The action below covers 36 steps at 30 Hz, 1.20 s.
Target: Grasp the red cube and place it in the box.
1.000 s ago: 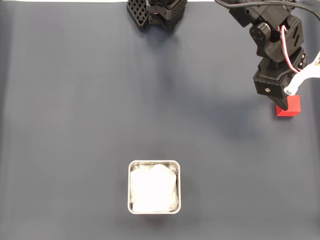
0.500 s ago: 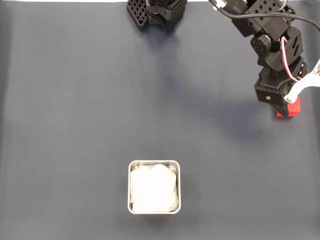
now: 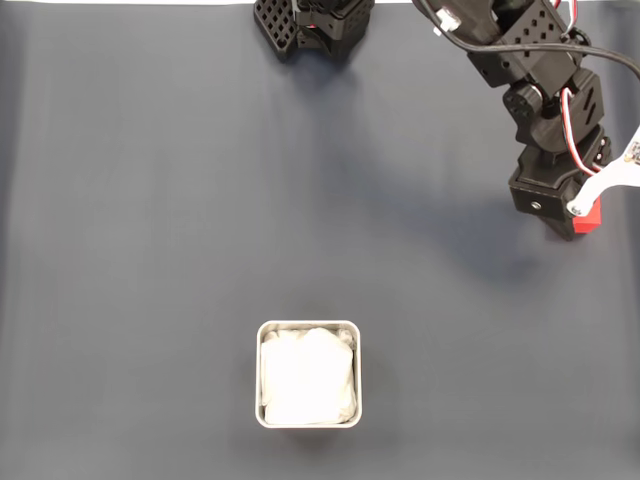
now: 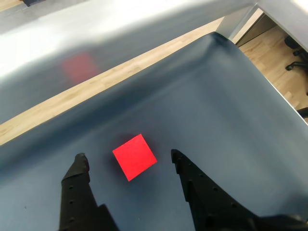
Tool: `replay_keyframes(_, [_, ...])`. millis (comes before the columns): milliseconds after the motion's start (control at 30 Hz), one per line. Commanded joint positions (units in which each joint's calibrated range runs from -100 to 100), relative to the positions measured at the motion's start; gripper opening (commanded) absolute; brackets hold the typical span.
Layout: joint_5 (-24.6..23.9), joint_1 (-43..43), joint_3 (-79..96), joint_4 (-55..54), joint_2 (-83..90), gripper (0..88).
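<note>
In the fixed view the red cube [image 3: 591, 216] lies on the dark mat at the far right, mostly covered by my gripper [image 3: 580, 222] hovering over it. The wrist view has the cube [image 4: 134, 156] flat on the mat between my two dark fingertips [image 4: 80, 162], with a gap on each side. My gripper [image 4: 127, 159] is open and touches nothing. The box [image 3: 308, 324], a pale-grey square tin with white lining, stands near the bottom centre of the fixed view, far from the cube.
The arm's black base [image 3: 315, 25] sits at the top edge of the mat [image 3: 150, 200]. Past the cube, the wrist view has the mat's edge, a wooden strip [image 4: 96, 86] and a glossy panel [image 4: 120, 29] reflecting the cube.
The arm has lowered further over the cube, hiding more of it in the fixed view. The cube and the box have stayed in place.
</note>
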State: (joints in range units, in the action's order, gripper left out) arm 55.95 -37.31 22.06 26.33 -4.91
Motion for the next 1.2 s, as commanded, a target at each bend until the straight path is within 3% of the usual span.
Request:
replay_keyframes(0, [-0.63, -0.47, -3.27, -1.09, -0.12, 39.7])
replay_keyframes(1167, [-3.08, -3.59, -7.74, -1.00, -6.10, 40.2])
